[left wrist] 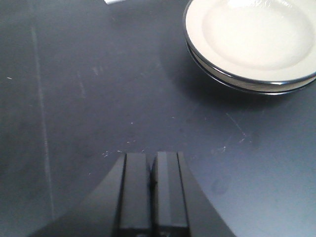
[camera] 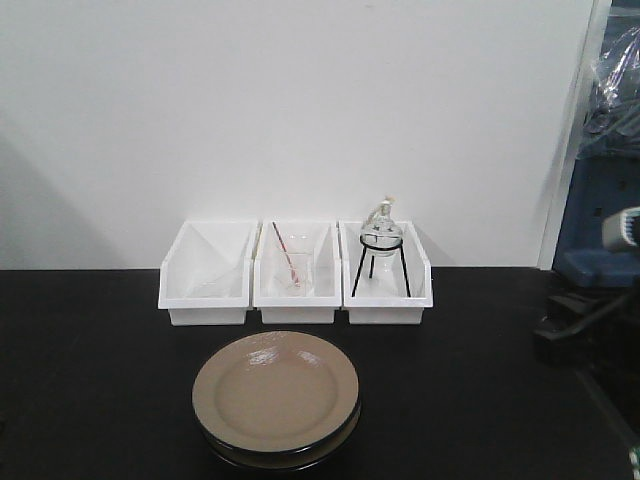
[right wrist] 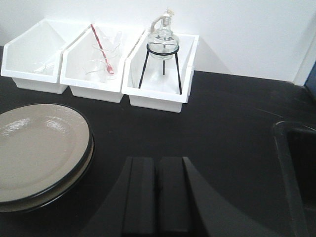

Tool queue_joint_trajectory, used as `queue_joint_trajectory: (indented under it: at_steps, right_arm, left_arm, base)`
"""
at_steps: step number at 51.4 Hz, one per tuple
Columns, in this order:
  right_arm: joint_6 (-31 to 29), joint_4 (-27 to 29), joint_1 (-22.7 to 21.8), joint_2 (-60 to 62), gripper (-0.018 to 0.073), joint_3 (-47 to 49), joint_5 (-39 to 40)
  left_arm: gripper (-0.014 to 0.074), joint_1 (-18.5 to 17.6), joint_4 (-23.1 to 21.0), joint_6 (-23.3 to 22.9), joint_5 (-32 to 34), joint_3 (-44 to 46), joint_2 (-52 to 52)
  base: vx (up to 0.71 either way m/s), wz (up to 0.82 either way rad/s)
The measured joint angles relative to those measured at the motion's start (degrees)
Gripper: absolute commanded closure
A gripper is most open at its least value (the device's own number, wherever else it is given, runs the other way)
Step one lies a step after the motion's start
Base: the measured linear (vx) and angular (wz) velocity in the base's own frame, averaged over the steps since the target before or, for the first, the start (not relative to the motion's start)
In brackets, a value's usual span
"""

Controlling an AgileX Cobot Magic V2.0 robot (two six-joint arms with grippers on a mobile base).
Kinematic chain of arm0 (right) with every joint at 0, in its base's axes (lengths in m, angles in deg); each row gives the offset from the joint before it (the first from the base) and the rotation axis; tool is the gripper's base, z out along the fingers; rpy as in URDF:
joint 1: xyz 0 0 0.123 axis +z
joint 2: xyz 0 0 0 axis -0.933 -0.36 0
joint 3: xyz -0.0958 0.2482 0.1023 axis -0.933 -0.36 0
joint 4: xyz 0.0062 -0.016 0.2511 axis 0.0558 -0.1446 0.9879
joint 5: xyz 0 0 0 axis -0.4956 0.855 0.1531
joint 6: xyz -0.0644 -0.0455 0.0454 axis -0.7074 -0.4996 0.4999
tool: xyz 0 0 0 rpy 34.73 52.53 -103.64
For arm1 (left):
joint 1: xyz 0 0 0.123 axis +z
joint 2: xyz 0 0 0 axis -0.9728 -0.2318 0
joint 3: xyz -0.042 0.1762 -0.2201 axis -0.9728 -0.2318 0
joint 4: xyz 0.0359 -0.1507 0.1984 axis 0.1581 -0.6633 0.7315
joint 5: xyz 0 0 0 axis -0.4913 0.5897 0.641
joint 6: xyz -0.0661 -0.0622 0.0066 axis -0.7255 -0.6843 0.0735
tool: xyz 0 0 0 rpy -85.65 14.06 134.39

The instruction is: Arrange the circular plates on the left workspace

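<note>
i see the two circular plates [camera: 275,388] stacked on the black countertop [camera: 90,370], the top one sitting slightly off the lower, just in front of the middle white bin [camera: 295,275]. from my left gripper [left wrist: 151,190], clenched with nothing between its fingers, the stack lies at about one o'clock. my right gripper [right wrist: 157,195] is likewise clenched and empty, plates at nine o'clock, sink basin [right wrist: 296,163] at three.

the matte black countertop [camera: 90,380] carries two stacked beige plates [camera: 275,388] near its front edge. just behind them, three white bins [camera: 296,274] stand side by side against the wall. a recessed sink basin [right wrist: 296,163] sits at the right.
</note>
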Motion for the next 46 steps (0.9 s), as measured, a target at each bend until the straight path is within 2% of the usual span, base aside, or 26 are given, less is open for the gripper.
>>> queue_joint_trajectory:
  at_steps: [9, 16, 34, 46]
  right_arm:
    - [0.00, 0.18, 0.00, 7.18, 0.0564, -10.13, 8.19]
    - [0.00, 0.40, 0.00, 9.58, 0.0564, -14.04, 12.03]
    - [0.00, 0.63, 0.00, 9.98, 0.0564, -16.15, 11.09]
    - [0.00, 0.64, 0.00, 9.98, 0.0564, -16.15, 10.77]
  left_arm:
    - [0.0597, 0.00, -6.91, 3.46, 9.09, -9.94, 11.52]
    - [0.0597, 0.00, -8.21, 3.64, 11.22, -13.91, 17.55]
    - [0.0597, 0.00, -8.41, 3.64, 2.25, -15.76, 21.01]
    - [0.0597, 0.00, -8.41, 3.64, -0.16, -15.76, 21.01]
  base:
    - [0.00, 0.00]
    - [0.00, 0.00]
    - [0.00, 0.00]
    - [0.00, 0.00]
